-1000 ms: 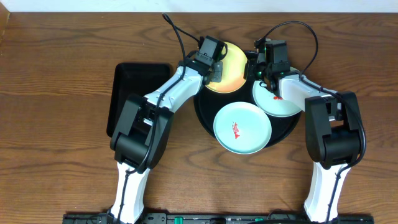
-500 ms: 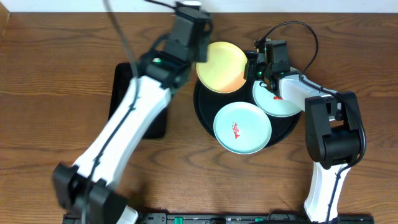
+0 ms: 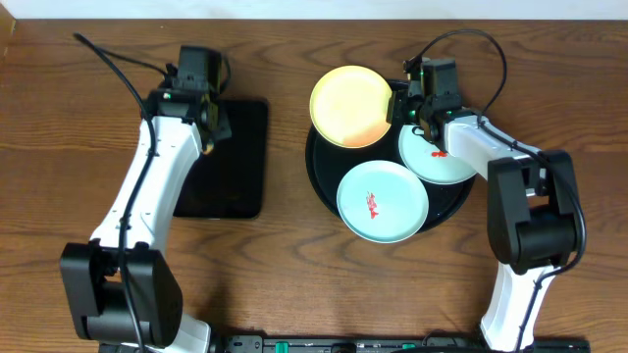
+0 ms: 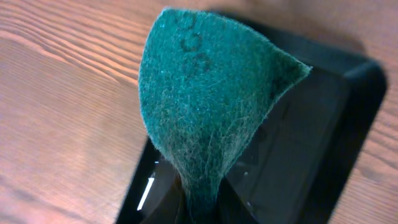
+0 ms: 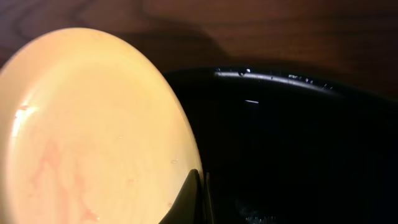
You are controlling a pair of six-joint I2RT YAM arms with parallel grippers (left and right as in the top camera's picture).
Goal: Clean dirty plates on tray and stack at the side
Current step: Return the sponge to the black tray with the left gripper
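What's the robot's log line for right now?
left end effector: holds green scrub pad above rectangular tray | right end effector: grips yellow plate rim | mint plates: both smeared, on round tray

I count 3 plates: 1 pale yellow plate (image 3: 351, 106) overhanging the far-left rim of the round tray (image 3: 320, 176), plus 2 mint-white on that tray, the front mint plate (image 3: 383, 201) and the right mint plate (image 3: 451, 165), with 1 red smear on each. Trays: 2, the round tray and 1 rectangular tray (image 3: 240, 157) left of it. Also 1 green scouring pad (image 4: 211, 99), left of the round tray, and 2 arms: left arm (image 3: 147, 196) on its left, right arm (image 3: 496, 147) on its right.
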